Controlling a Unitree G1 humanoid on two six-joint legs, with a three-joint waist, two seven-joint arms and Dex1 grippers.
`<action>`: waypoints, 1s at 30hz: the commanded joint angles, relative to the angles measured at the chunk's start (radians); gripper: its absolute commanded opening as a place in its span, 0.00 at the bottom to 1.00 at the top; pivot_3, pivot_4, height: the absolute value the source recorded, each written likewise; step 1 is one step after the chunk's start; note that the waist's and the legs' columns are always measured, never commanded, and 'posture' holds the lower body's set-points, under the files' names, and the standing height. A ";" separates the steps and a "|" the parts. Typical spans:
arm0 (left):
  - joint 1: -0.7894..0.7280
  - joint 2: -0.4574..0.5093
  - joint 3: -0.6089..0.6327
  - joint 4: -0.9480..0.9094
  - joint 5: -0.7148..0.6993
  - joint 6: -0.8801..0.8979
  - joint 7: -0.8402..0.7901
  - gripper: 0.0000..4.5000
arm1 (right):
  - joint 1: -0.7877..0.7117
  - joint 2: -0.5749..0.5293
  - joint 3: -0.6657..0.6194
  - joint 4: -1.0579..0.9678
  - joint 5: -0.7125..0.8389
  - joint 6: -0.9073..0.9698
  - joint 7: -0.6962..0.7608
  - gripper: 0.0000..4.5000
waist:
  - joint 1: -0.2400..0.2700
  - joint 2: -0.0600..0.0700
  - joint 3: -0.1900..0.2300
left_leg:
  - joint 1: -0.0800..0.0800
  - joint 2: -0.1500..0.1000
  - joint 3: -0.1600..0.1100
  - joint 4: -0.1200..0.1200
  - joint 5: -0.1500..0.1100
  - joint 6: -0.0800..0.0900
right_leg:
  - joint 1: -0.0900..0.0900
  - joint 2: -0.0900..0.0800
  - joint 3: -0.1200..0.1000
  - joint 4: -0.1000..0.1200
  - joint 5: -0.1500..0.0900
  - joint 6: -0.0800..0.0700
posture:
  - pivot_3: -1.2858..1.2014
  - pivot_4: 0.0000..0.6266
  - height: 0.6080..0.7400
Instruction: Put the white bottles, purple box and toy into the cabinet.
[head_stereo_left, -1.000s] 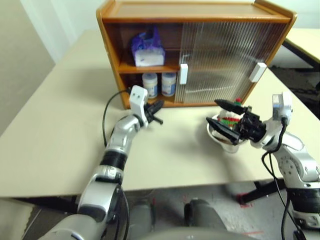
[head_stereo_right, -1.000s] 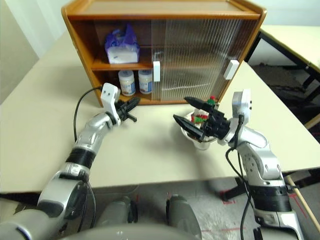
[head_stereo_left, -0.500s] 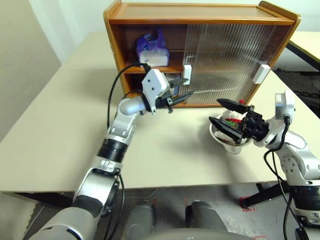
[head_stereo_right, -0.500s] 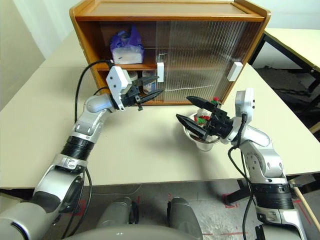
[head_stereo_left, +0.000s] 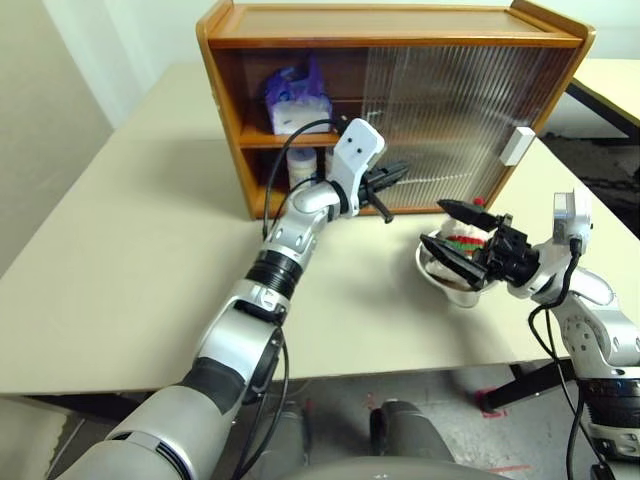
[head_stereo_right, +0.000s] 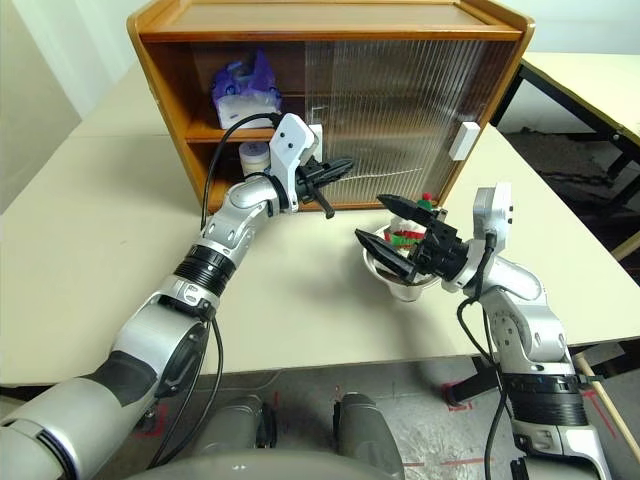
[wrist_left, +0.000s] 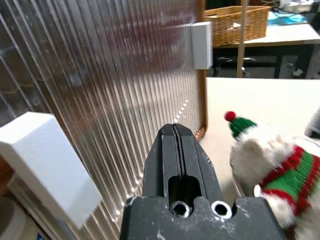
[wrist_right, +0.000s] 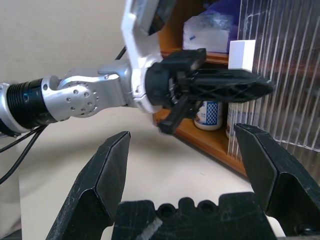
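Left claw (head_stereo_left: 392, 176) clamped empty before cabinet (head_stereo_left: 400, 40) door; right claw (head_stereo_left: 452, 238) agape near toy (head_stereo_left: 462, 243).

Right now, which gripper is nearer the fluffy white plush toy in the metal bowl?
Right. The right gripper hovers open directly over the toy; the left gripper, shut, is up beside the cabinet's ribbed door.

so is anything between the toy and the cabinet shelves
Yes. The toy sits in a bowl in front of the cabinet's closed ribbed doors. Only the cabinet's left part is open, and the shut left gripper hangs beside that opening.
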 joint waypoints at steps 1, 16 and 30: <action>-0.015 -0.016 0.031 0.020 -0.003 0.001 0.054 0.01 | 0.010 0.003 -0.004 -0.021 -0.005 -0.009 -0.011 1.00 | -0.003 0.000 0.000 | 0.000 0.000 0.000 0.000 0.000 0.000 | 0.000 0.000 0.000 0.000 0.000 0.000 | 0.51 0.00 1.00; 0.063 -0.035 0.177 -0.069 -0.085 0.028 0.221 0.01 | -0.010 0.000 0.003 -0.034 0.000 0.012 -0.026 1.00 | 0.000 0.000 0.000 | 0.000 0.000 0.000 0.000 -0.002 -0.004 | 0.000 0.000 0.000 0.000 0.001 -0.001 | 0.52 0.00 1.00; 0.116 0.023 0.218 -0.157 -0.097 0.036 0.285 0.01 | -0.023 -0.003 0.006 -0.019 0.000 0.016 -0.016 1.00 | -0.022 0.000 0.000 | 0.002 0.000 0.000 0.000 -0.002 -0.004 | 0.000 0.002 0.002 0.000 0.008 -0.002 | 0.52 0.00 1.00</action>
